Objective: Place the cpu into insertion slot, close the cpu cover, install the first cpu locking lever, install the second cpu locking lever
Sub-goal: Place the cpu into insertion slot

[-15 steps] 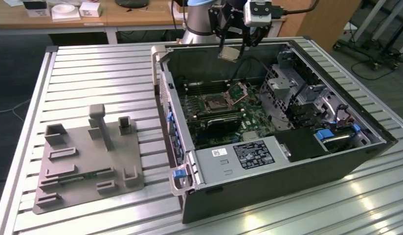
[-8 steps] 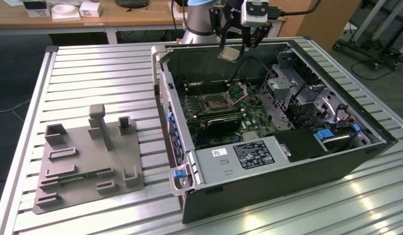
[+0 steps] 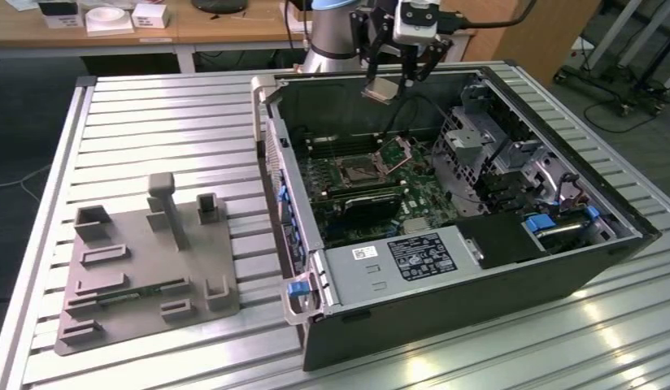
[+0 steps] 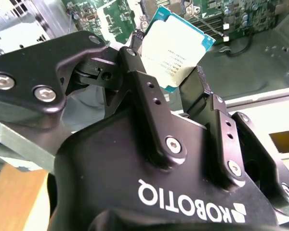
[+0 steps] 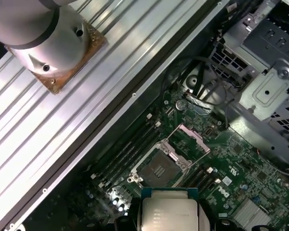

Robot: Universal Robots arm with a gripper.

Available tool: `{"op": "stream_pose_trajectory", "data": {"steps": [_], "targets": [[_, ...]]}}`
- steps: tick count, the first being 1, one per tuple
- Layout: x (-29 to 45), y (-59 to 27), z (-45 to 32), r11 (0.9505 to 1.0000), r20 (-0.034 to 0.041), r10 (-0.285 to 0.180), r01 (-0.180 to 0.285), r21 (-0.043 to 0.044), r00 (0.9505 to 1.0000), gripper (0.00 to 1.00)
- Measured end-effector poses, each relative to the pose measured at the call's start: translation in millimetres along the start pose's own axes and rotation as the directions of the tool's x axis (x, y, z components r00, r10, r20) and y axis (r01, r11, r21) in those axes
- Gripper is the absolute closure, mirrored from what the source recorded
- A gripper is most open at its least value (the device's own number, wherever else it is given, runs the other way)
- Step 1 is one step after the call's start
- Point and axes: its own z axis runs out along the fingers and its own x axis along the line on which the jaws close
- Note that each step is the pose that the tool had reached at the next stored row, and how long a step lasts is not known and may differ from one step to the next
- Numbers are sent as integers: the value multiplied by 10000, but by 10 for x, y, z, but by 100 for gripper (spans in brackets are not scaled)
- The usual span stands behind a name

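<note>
My gripper (image 3: 389, 78) hangs above the back of the open computer case (image 3: 595, 252), shut on the cpu (image 3: 380, 89). In the second wrist view the cpu (image 4: 176, 45), a silvery square with a teal edge, sits tilted between the black fingers (image 4: 144, 91). The first wrist view shows the cpu (image 5: 168, 211) well above the green motherboard (image 5: 241, 168). The insertion slot (image 5: 158, 169) lies bare with its dark centre exposed, also visible in the exterior view (image 3: 357, 172). The cpu cover (image 5: 193, 136) stands raised on its hinge beside the slot.
Long memory slots (image 5: 127, 151) flank the socket. A metal drive cage (image 3: 481, 138) and a power supply (image 3: 406, 258) fill the case's right and front. A grey fixture plate (image 3: 140, 268) sits on the slatted table (image 3: 162, 122) at the exterior view's left. The arm's base (image 5: 43, 33) stands behind the case.
</note>
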Motion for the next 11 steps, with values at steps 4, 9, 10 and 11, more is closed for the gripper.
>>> {"op": "stream_pose_trajectory", "data": {"steps": [4,9,10,11], "targets": [[0,0,3,9985,49,551,-551,-12,9985,46],[0,-1,7,9926,106,1217,-1216,-30,9925,46],[0,-1,7,9909,118,1344,-1344,-34,9909,46],[0,-1,8,9892,129,1469,-1468,-38,9891,46]]}}
